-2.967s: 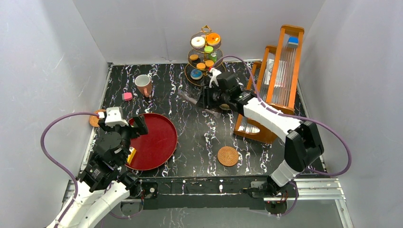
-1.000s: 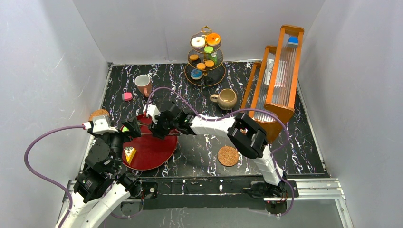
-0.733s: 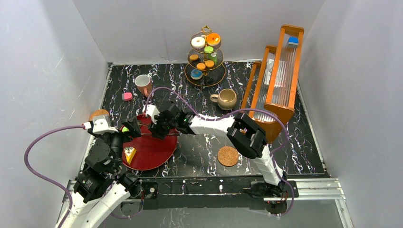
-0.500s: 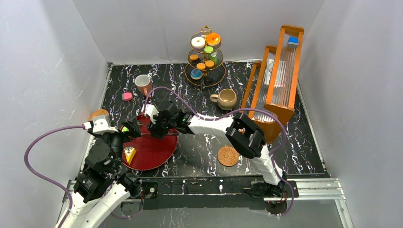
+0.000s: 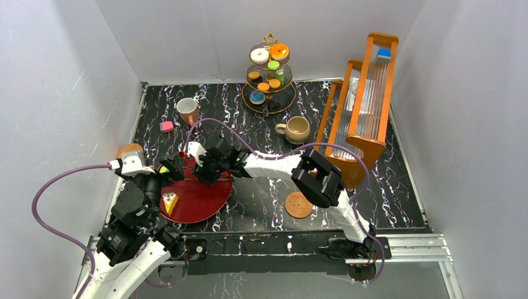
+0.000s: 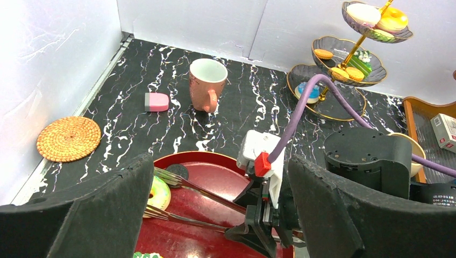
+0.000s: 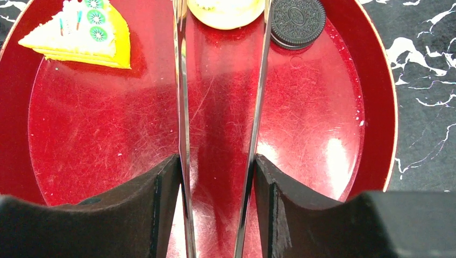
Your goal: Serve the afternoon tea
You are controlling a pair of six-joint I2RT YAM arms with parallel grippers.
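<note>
My right gripper is shut on the metal tongs and reaches over the red tray. The tong tips straddle a yellow-green donut; I cannot tell whether they touch it. A dark sandwich cookie lies right of the donut and a yellow cake slice lies in front of it. My left gripper is open and empty at the tray's left edge. The gold three-tier stand holds several pastries. A white-lined mug, a beige mug and a pink pastry sit on the table.
Woven coasters lie at the left edge and near front centre. A tall wooden rack stands at the right. White walls close in three sides. The right arm's purple cable arcs over the table middle.
Three seconds ago my right gripper held the tongs near the stand; it has swung to the tray and in the last second crept left. The left arm shifted slightly left early on.
</note>
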